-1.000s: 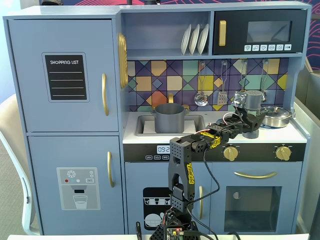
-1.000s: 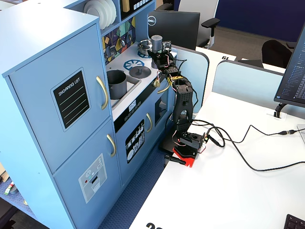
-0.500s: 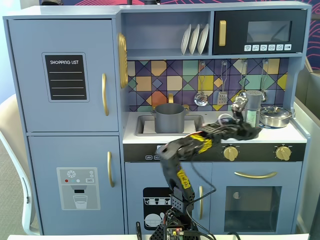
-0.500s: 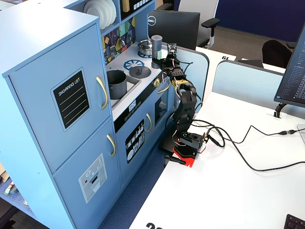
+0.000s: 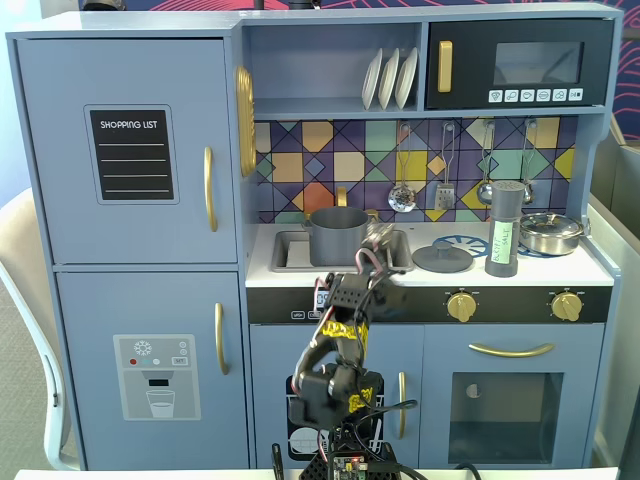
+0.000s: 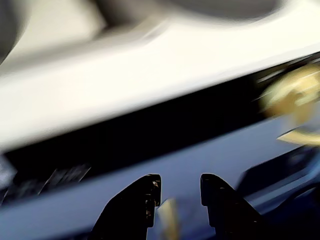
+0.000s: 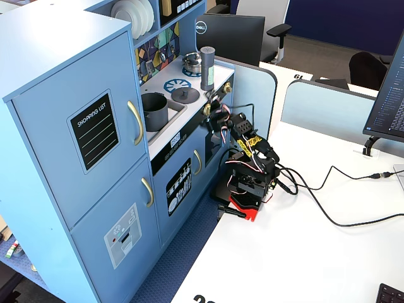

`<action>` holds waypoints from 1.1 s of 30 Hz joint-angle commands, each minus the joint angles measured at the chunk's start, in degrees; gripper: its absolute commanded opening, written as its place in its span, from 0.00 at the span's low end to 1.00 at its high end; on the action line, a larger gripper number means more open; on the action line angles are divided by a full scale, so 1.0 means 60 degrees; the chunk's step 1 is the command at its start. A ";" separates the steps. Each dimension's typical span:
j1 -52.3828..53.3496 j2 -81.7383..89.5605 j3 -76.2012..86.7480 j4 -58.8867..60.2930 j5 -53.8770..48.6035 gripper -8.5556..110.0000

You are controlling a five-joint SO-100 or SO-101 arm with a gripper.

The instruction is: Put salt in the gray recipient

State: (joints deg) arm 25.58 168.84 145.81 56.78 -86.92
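Done. My claw (image 6: 176, 187) is empty, fingers apart, down by the counter's (image 5: 300, 273) front. Salt (image 5: 503, 230) stands near its right edge, well apart from the pot (image 5: 337, 236) in the sink. Just going back to rest left to do.

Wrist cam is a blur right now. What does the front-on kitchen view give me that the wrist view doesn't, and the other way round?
Only the front-on fixed view shows the salt standing upright on the stove, the gray pot in the sink, a flat lid between them, and the folded arm. Only the wrist view shows the gripper fingertips, apart with nothing between them. Both show the white counter edge and a gold knob.
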 commanded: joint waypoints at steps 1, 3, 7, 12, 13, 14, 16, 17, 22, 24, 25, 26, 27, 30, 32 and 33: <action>-0.1685 0.0996 0.1260 0.0601 -0.0586 0.07; -0.2285 0.1245 0.1978 0.0894 -0.0747 0.07; -0.3149 0.1758 0.3237 0.1128 -0.0469 0.07; -0.3589 0.2534 0.4585 0.1245 -0.0645 0.07; -0.3560 0.2593 0.4878 0.1201 -0.0820 0.07; -0.3516 0.2593 0.5112 0.1201 -0.1025 0.07; -0.3501 0.2593 0.5405 0.1406 -0.1172 0.08; -0.3560 0.2593 0.5435 0.1655 -0.1157 0.08; -0.3604 0.2607 0.5449 0.2871 -0.1494 0.09; -0.3530 0.2607 0.5449 0.3076 -0.1157 0.09; -0.3501 0.2607 0.5449 0.3120 -0.0967 0.09; -0.3442 0.2607 0.5449 0.3164 -0.0791 0.09; -0.3384 0.2607 0.5449 0.3179 -0.0688 0.09; -0.3105 0.2607 0.5449 0.3223 -0.0381 0.10; -0.3047 0.2607 0.5449 0.3223 -0.0381 0.10; -0.3032 0.2607 0.5449 0.3223 -0.0396 0.10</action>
State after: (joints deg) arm 5.80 184.13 178.51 75.76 -90.35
